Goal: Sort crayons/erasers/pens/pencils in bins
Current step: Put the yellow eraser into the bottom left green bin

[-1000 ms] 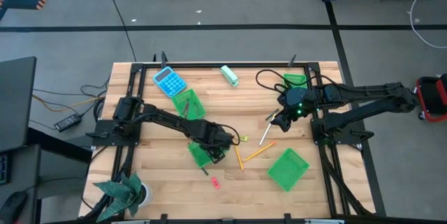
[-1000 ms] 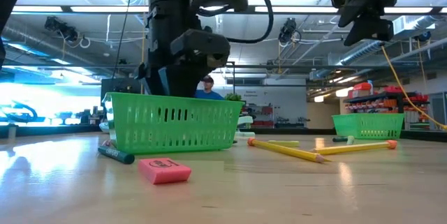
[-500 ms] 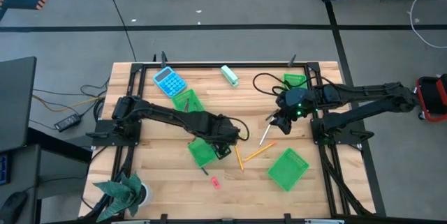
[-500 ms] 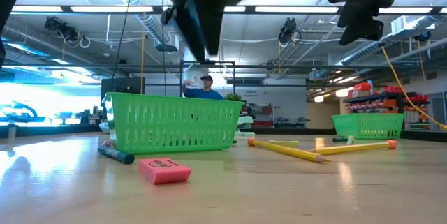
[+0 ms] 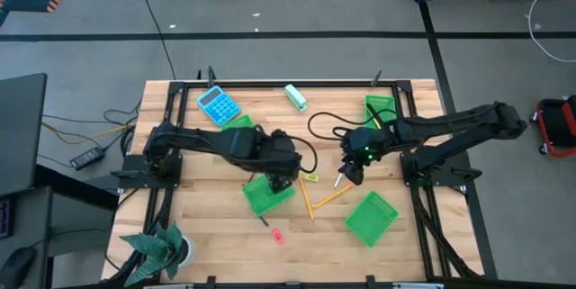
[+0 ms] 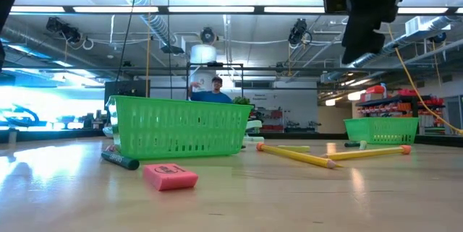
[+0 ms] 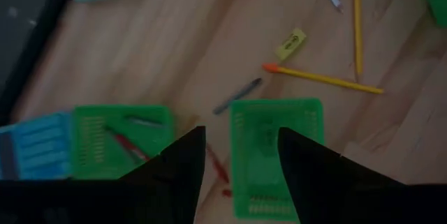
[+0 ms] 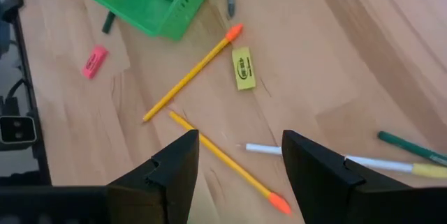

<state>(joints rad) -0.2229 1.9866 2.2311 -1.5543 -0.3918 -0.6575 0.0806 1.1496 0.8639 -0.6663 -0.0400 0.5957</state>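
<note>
Green bin [image 5: 266, 194] in the middle of the table is now free: the left gripper [image 5: 281, 170] has lifted off it since a second ago and hangs just behind it, fingers apart and empty. The right gripper [image 5: 349, 173] has moved inward and now hovers over the white pencil [image 5: 343, 175], also spread and empty, so I judge an eraser pick comes next. Two yellow pencils [image 8: 191, 74] and a yellow eraser [image 8: 243, 68] lie near. Open wood around them gives room; the table edges are well apart.
</note>
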